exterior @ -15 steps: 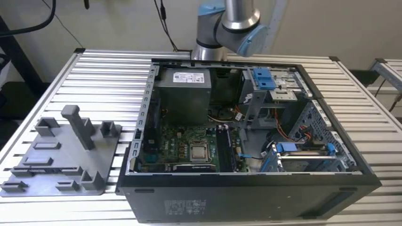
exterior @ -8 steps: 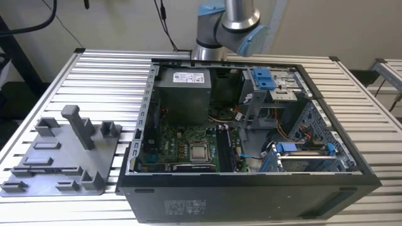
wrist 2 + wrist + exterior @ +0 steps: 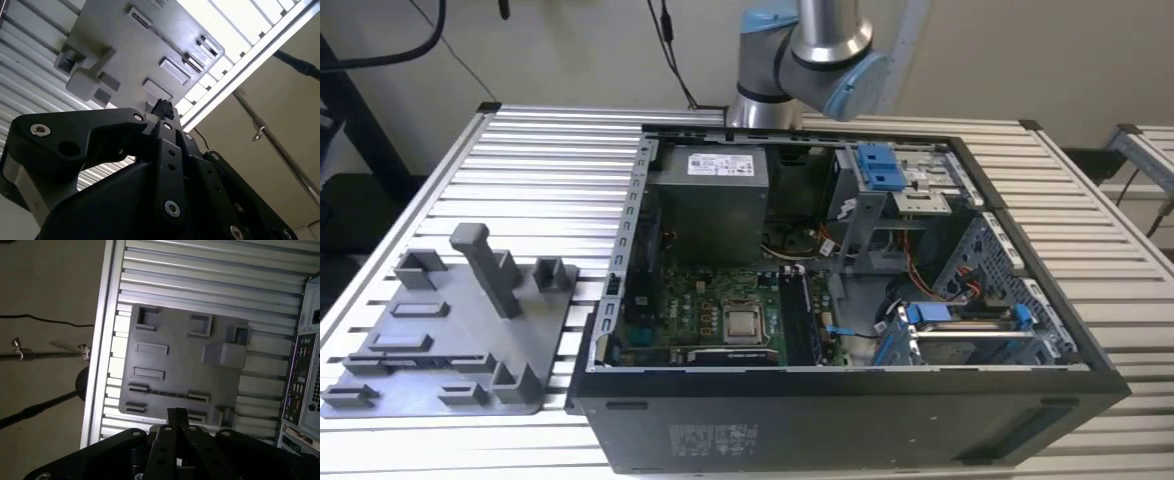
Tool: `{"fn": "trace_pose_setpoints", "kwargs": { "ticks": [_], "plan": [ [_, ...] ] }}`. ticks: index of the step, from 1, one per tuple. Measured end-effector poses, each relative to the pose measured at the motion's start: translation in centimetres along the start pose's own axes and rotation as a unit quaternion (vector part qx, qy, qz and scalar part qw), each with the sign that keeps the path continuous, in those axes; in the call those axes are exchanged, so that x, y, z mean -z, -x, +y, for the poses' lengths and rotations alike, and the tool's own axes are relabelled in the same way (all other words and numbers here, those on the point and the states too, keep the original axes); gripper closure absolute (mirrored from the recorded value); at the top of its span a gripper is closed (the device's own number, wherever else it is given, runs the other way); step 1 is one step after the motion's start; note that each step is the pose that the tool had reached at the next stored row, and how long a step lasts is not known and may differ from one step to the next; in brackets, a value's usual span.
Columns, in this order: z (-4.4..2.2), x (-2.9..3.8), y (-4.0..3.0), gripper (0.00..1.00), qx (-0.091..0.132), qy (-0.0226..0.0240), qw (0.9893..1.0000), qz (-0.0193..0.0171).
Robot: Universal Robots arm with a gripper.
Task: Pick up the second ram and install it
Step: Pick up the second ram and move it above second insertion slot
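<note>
The gripper (image 3: 176, 413) is seen in both wrist views held high over the grey fixture tray (image 3: 175, 365), well apart from it and touching nothing. The jaws are drawn together, tip against tip, and nothing can be made out between them; in the second wrist view the gripper (image 3: 162, 108) ends in small dark tips set against the pale tray (image 3: 125, 55).

On the tray, in the first wrist view, a thin dark strip is seen standing on edge between two slotted holders. It is taken to be the second ram (image 3: 165, 393), though its surface cannot be made out. A second pair of slotted holders lies just beside it, nearer the gripper tips.

In the exterior view the tray (image 3: 460, 345) is laid flat on the slatted metal table (image 3: 534, 150), at the exterior view's left of the open computer case (image 3: 854, 405) and just beside it. Inside the case the motherboard (image 3: 674, 310) is exposed, with the square silver processor (image 3: 744, 323) near its middle and the long memory slots (image 3: 794, 312) just beside it, toward the exterior view's right. Blue clips (image 3: 881, 168) are seen on the drive cage at the far side. The arm (image 3: 801, 50) rises behind the case.
</note>
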State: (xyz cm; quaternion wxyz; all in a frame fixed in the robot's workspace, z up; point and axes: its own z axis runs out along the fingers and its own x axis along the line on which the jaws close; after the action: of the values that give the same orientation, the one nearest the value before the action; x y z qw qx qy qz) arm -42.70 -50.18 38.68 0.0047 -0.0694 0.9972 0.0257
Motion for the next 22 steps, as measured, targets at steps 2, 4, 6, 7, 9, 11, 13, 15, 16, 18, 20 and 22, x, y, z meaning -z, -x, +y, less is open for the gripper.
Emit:
{"fn": "trace_pose_setpoints", "kwargs": {
  "ticks": [2,4,6,7,9,11,13,15,16,18,20,22],
  "plan": [
    [0.00,0.00,0.00,0.89,0.013,-0.0001,0.9999,0.0006],
    [0.01,0.00,0.00,0.89,0.025,-0.0002,0.9997,0.0013],
    [0.01,0.00,0.00,0.89,0.038,-0.0001,0.9993,0.0020],
    [0.01,0.00,0.00,0.89,0.045,-0.0001,0.9990,0.0023],
    [0.02,0.00,0.01,0.89,0.060,-0.0001,0.9982,0.0031],
    [0.02,0.00,0.01,0.89,0.075,-0.0003,0.9972,0.0039],
    [0.05,0.00,0.01,0.89,0.089,-0.0006,0.9960,0.0047],
    [0.06,-0.01,0.01,0.89,0.102,-0.0007,0.9948,0.0054],
    [0.06,-0.01,0.01,0.89,0.108,-0.0007,0.9941,0.0057],
    [0.07,-0.01,0.01,0.89,0.121,-0.0006,0.9926,0.0064],
    [0.08,-0.01,0.02,0.89,0.133,-0.0005,0.9911,0.0070],
    [0.08,-0.01,0.01,0.89,0.144,-0.0004,0.9896,0.0075]
  ]
}}
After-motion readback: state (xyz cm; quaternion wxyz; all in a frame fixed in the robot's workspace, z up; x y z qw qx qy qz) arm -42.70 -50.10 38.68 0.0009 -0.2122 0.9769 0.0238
